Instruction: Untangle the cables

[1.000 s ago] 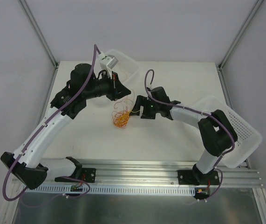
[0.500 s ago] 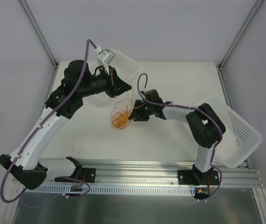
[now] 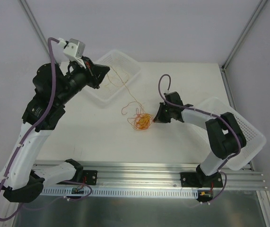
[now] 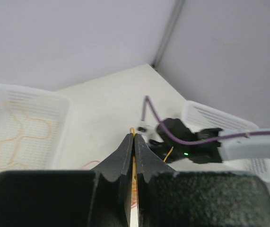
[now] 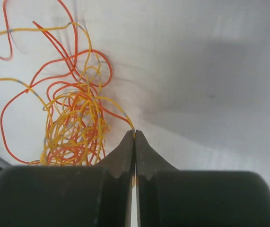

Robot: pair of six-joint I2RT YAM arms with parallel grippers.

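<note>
While scanning the top view, noting the cables (image 3: 142,122) bunching as a small curly knot of hair-thin orange and yellow wire on the matte white table (image 3: 187,85), just below frame centre. Finding the left gripper (image 3: 105,72) hanging high at upper left, over a white perforated plastic basket (image 3: 131,66). Seeing its black wedge-shaped fingers pressing flat together in the left wrist view, pinching a single yellow strand. Tracing one fine strand stretching from there across the basket and down to the knot. Also noting a pale orange wire lying in loose bends inside that basket. Finding the right gripper (image 3: 156,118) sitting low, touching the knot's right edge. Seeing its jaws pressing tight in the right wrist view, nipping a yellow-orange strand at the tips, glossy loops fanning out toward left of frame. Noting a second basket (image 3: 250,137) of the same mesh plastic sitting at the right edge.
</note>
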